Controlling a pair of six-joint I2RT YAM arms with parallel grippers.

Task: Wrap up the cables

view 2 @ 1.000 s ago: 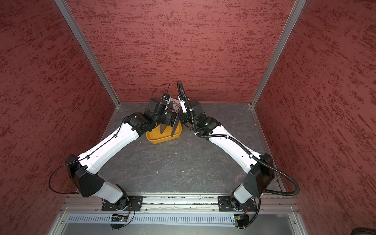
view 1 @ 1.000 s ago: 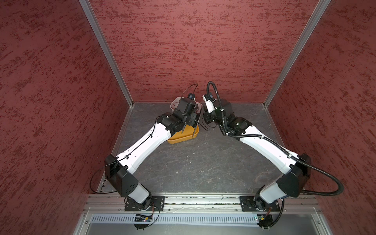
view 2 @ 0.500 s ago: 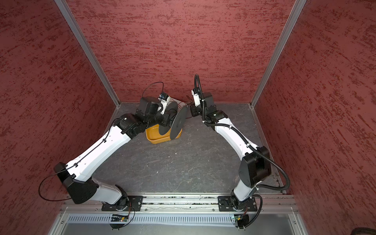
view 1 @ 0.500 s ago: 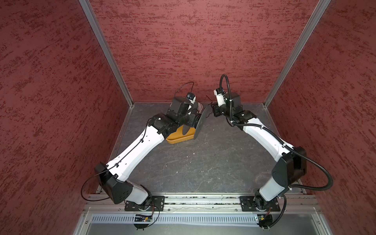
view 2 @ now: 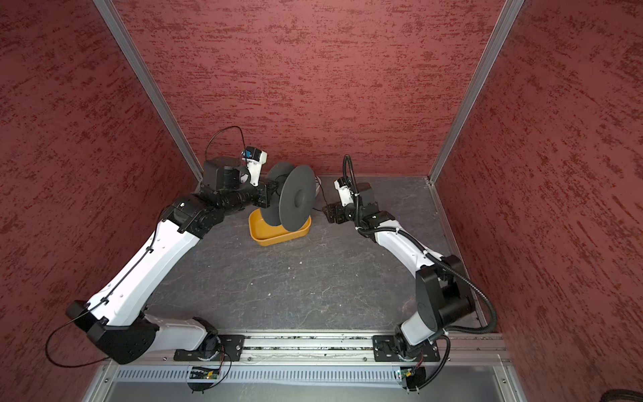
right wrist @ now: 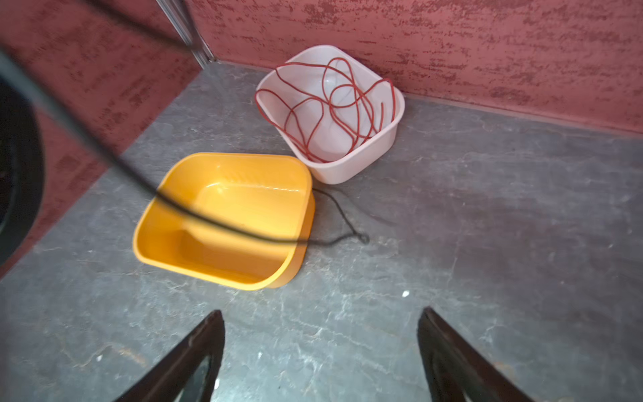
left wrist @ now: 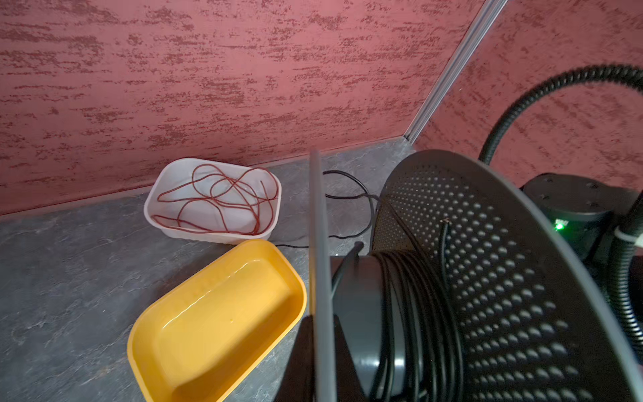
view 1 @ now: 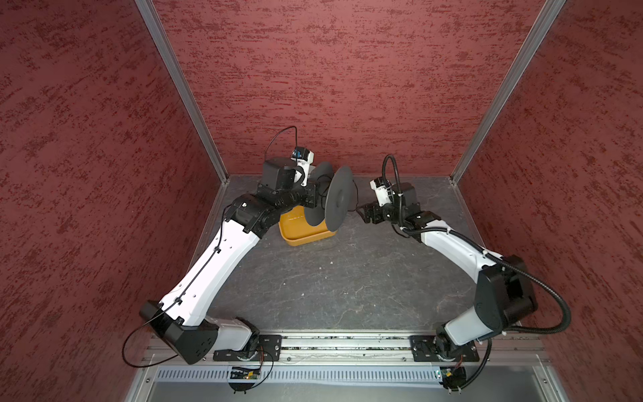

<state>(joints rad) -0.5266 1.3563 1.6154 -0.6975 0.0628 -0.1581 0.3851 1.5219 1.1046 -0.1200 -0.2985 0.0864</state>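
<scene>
walls point(view 1: 348, 69) dark red, streaked and mottled with paler pink. floor point(view 1: 330, 285) grey, veined pale like slate. yellow tub point(right wrist: 222, 264) plain; white tub point(right wrist: 351, 167) plain, red wire point(right wrist: 302, 64) in it. spool point(left wrist: 504, 278) dark grey, one flange patterned with rows of dots. black wire point(left wrist: 417, 296) on its hub. arms point(view 1: 215, 275) white with black joints.

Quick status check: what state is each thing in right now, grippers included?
left gripper: shut on spool, holding it aloft
right gripper: open, empty
spool: held on edge, partly wound
black wire: part wound on spool, rest trailing loose
yellow tub: upright, empty
white tub: upright, holds red wire
red wire: loose tangle in white tub
</scene>
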